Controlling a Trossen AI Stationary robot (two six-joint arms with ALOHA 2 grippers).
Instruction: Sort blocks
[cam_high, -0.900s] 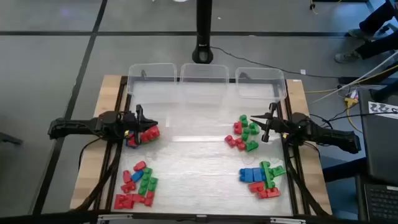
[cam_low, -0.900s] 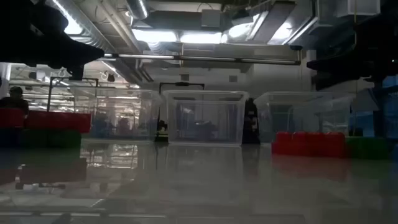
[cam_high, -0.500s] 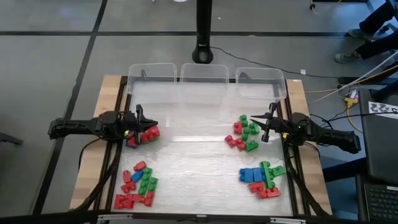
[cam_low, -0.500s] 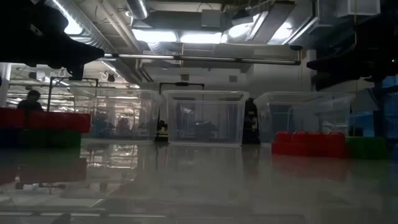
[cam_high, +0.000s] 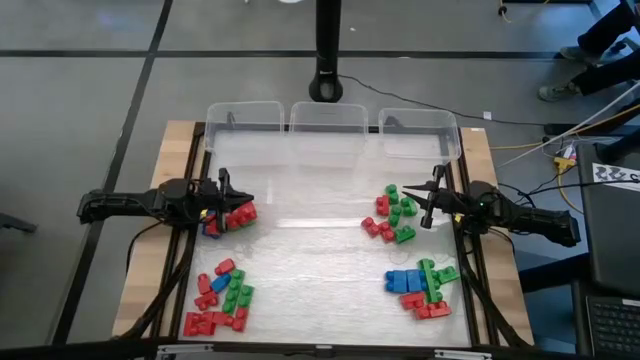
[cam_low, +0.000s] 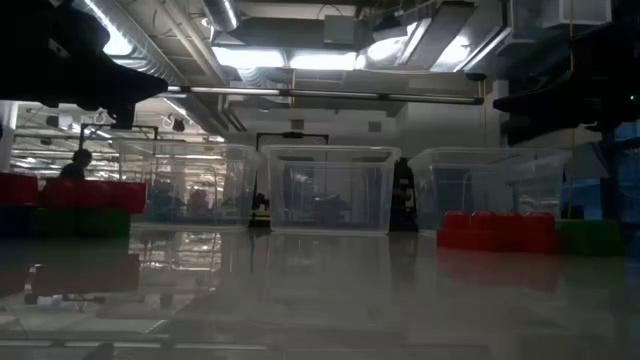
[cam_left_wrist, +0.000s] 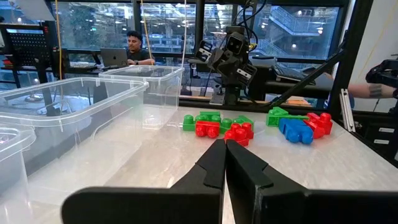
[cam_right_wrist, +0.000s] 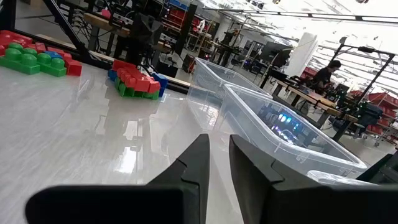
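The blocks (cam_high: 395, 215) nearest the empty right gripper (cam_high: 428, 208) lie just beside its barely parted fingers, while the left gripper (cam_high: 228, 203), closed and empty, hangs over a red cluster (cam_high: 238, 216)

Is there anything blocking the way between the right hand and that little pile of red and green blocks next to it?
Nothing visible does. The right hand sits right beside the red and green blocks, with only bare table around them.
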